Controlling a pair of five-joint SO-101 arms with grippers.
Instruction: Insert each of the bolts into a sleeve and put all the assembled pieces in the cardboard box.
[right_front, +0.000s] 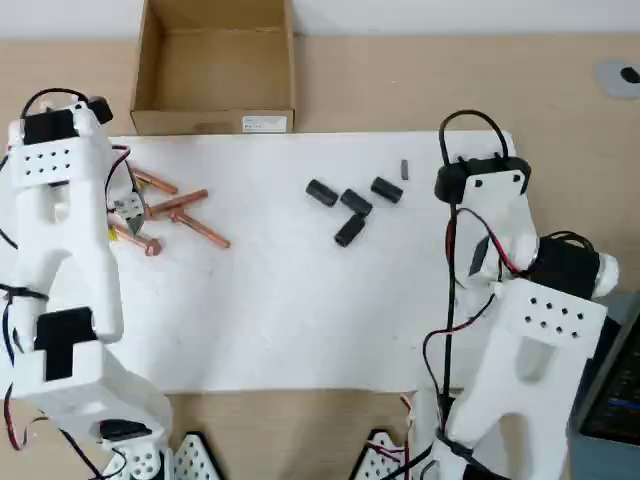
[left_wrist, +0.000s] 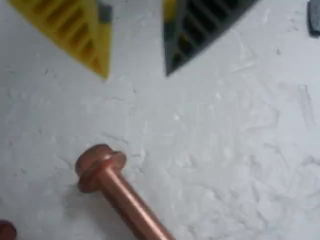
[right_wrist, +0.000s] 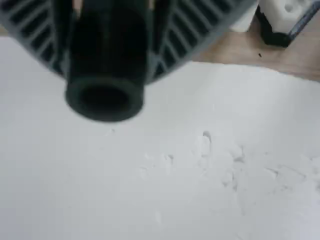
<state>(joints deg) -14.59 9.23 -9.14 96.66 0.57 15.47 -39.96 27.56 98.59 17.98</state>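
Right gripper (right_wrist: 107, 52) pinching black hollow sleeve (right_wrist: 105, 100) | left gripper (left_wrist: 135, 62) spread above copper flanged bolt (left_wrist: 107, 172)

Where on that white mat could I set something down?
Seen from above, the mat is bare below the sleeves and right of the bolts. The box floor is bare too. It is crowded around the bolts and sleeves.
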